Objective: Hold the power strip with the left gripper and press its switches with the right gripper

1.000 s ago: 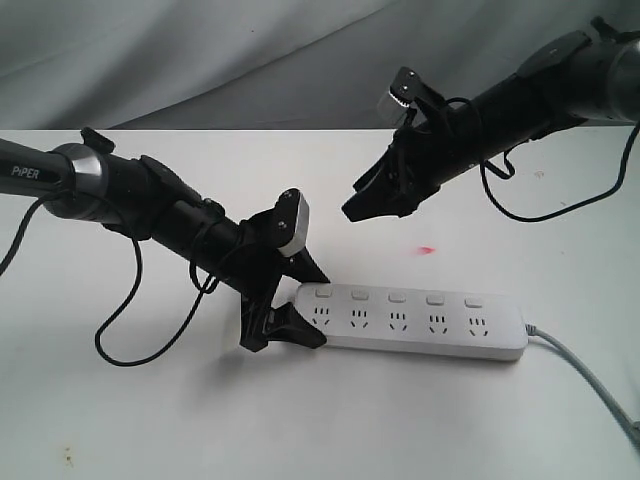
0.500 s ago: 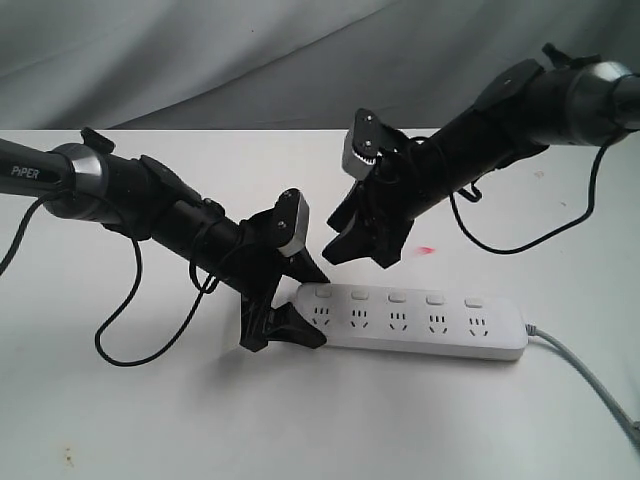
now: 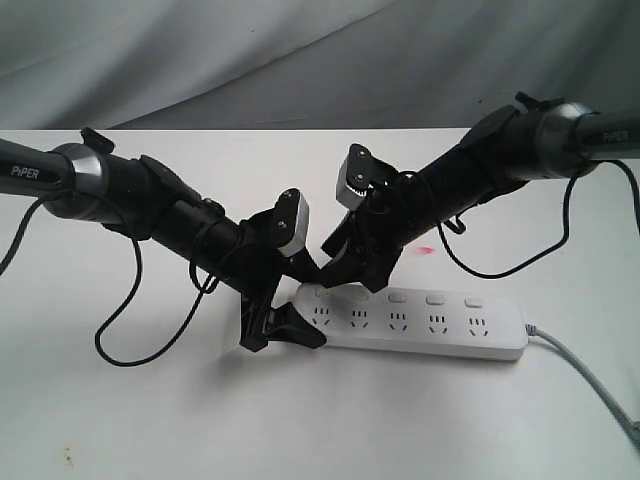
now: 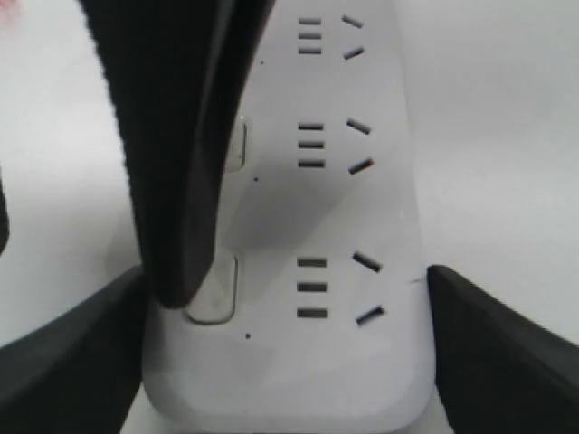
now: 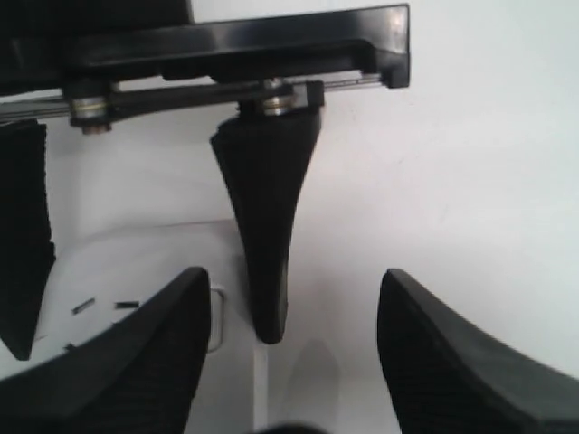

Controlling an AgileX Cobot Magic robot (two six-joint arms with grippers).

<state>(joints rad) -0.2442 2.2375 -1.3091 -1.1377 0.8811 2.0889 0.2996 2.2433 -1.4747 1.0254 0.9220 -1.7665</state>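
The long flat white plastic power strip (image 3: pixel 430 338) lies on the white tabletop (image 3: pixel 150 420), right of the middle, with its long sides roughly along the far edge. Its grey cord (image 3: pixel 600 385) runs from the right end toward the near right corner. We see its small white rounded switches (image 3: pixel 435 298) in a row on the side facing the far edge.

The black two-jaw left gripper (image 3: pixel 312 308) clamps the strip's left end, one jaw against each long side. The black two-jaw right gripper (image 3: pixel 355 278) hangs over that same end with its jaws spread apart. In the left wrist view one of its fingers (image 4: pixel 172 181) has its tip at the end switch (image 4: pixel 217 294), though we cannot tell whether it presses.

A small red spot (image 3: pixel 427 249) marks the tabletop between the strip and the far edge.
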